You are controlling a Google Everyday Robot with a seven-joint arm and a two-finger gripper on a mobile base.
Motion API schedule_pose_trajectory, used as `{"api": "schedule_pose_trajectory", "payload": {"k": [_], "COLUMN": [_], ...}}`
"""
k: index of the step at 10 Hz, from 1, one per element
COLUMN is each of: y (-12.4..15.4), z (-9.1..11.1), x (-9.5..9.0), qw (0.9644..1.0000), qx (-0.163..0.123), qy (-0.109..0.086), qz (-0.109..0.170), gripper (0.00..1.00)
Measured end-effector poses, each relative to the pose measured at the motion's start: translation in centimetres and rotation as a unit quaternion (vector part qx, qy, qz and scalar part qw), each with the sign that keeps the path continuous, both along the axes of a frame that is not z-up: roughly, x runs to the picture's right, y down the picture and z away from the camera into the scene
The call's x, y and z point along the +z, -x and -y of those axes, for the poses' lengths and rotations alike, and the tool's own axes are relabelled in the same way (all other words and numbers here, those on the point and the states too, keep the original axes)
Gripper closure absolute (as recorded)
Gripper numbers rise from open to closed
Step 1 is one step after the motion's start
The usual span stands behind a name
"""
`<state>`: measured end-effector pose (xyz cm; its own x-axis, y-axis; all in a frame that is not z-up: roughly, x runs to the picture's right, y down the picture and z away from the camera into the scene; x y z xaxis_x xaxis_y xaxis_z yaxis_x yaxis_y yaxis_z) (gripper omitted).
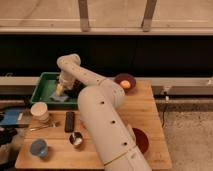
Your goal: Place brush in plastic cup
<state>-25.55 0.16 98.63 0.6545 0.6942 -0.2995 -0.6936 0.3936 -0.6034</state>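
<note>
The brush [44, 126] lies flat on the wooden table, just in front of the pale plastic cup [39, 111] and left of a flat black bar [69, 121]. My arm reaches back and left from its big white body. My gripper [60, 90] hangs low inside the green tray [46, 79], over a grey-blue pad [58, 98]. It is well behind the brush and the cup, apart from both. A yellow object is visible between the gripper's fingers.
A small metal cup [76, 139] and a blue bowl [38, 148] stand near the front edge. A dark bowl holding an orange thing [125, 82] sits at the back right. A red-brown plate [140, 140] lies at the front right.
</note>
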Motion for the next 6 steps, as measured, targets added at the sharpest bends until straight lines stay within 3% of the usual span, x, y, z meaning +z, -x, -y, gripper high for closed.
{"api": "schedule_pose_trajectory", "payload": {"k": [3,6], "y": [0.28,0.05], "z": [-0.08,0.04], "x": [-0.16,-0.08], "qw": [1.0000,1.0000], "qx": [-0.003,-0.001], "qy": [0.000,-0.001], "qz": [0.004,0.003], "gripper": [0.99,1.00]}}
